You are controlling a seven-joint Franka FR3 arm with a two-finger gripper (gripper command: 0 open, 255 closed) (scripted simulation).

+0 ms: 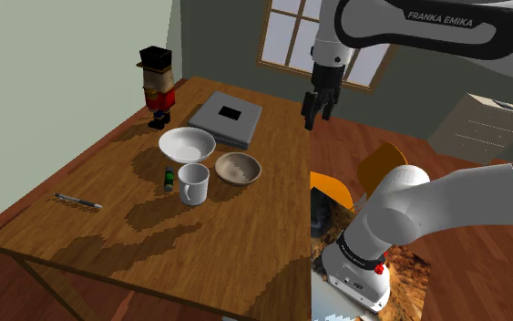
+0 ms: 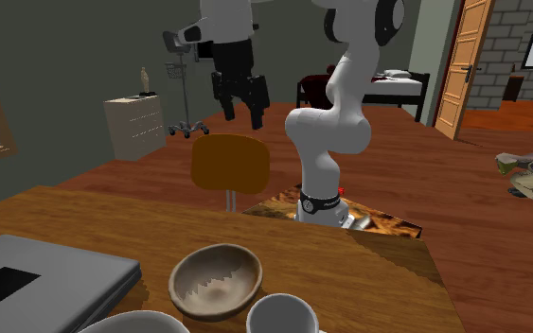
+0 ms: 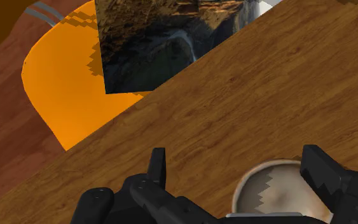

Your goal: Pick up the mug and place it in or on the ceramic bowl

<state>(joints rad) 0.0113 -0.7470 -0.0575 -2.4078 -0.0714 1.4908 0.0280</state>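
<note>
**Gripper** (image 1: pixel 320 109) (black, 2-finger): hangs high over the table (image 1: pixel 245 228), near the edge by the chair. It points down w/ jaws spread wide, nothing betw. them, and touches no obj. In the wrist view the fingers (image 3: pixel 158 167) stand far apart. The brown bowl (image 3: pixel 269 191) lies below, closer to one finger, w/ bare wood grain under the rest.

**Brown bowl** (image 1: pixel 237 168): upright on the table, below and left of the gripper in the shoulder view. Its inside is pale and speckled.

**Mug** (image 1: pixel 192 183): white, upright, opening up. It stands on the table just beside the brown bowl, on that bowl's left in the shoulder view and slightly nearer the camera. It is well apart from the gripper.

**White bowl** (image 1: pixel 187 143): just behind the mug, near the brown bowl. Which of the 2 bowls is ceramic cannot be told.

**Other objs.:**
- Small green bottle (image 1: pixel 168 178), just left of the mug.
- Flat grey box (image 1: pixel 226 119) w/ a black square on top, behind the bowls.
- Nutcracker figure (image 1: pixel 157 87), at the far left corner.
- Pen (image 1: pixel 78 201), well apart, near the left edge.
- Orange chair (image 1: pixel 373 178), betw. table and stand (image 1: pixel 359 269).
</note>
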